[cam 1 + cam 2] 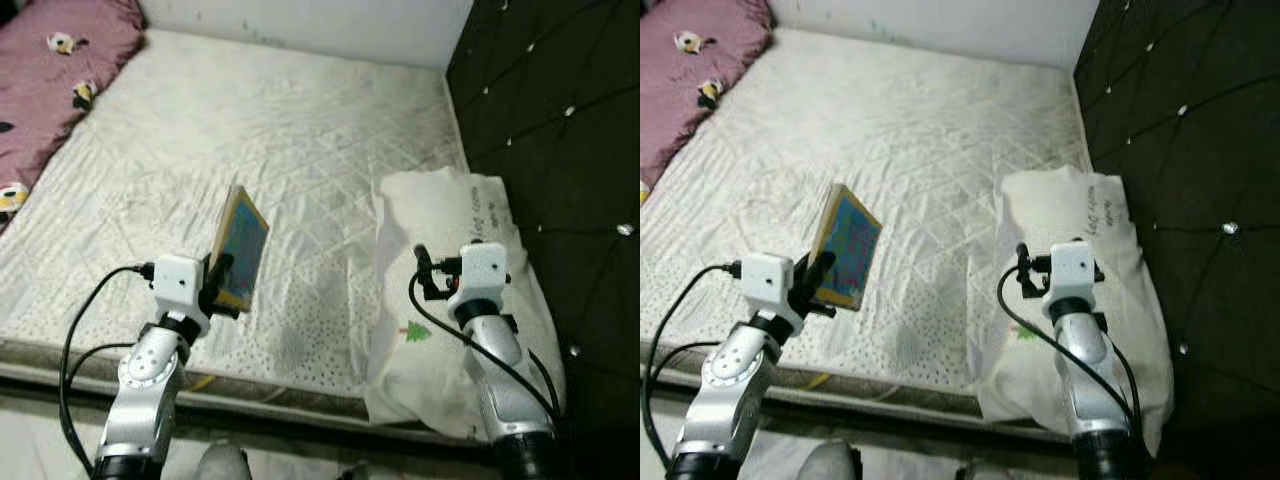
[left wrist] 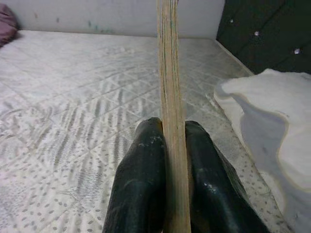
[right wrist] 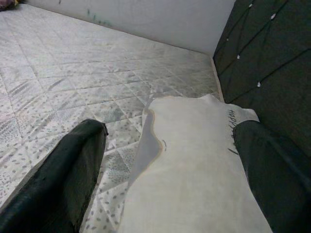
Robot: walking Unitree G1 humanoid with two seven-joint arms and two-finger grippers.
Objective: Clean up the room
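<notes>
I have the left gripper (image 1: 222, 282) raised over the near edge of the mattress (image 1: 300, 130), its two black fingers (image 2: 141, 179) clamped on the lower edge of a thin book (image 1: 241, 248). The book stands upright in the grip, its blue and yellow cover turned toward the right; in the left wrist view I see only its page edge (image 2: 171, 97) running up between the pads.

The right gripper (image 3: 170, 170) hangs above the white pillow (image 1: 450, 300), which lies at the mattress's near right corner, against the dark tufted headboard (image 1: 560, 130). Its fingers are spread wide apart, one on each side of the pillow in the wrist view, and they hold nothing. They don't touch the fabric.

A small green tree print (image 1: 416, 331) and some dark lettering (image 1: 487, 205) mark the pillow. At the far left corner of the mattress lies a maroon blanket (image 1: 50, 70) with small cartoon patches. A pale wall (image 1: 300, 25) runs along the far edge.
</notes>
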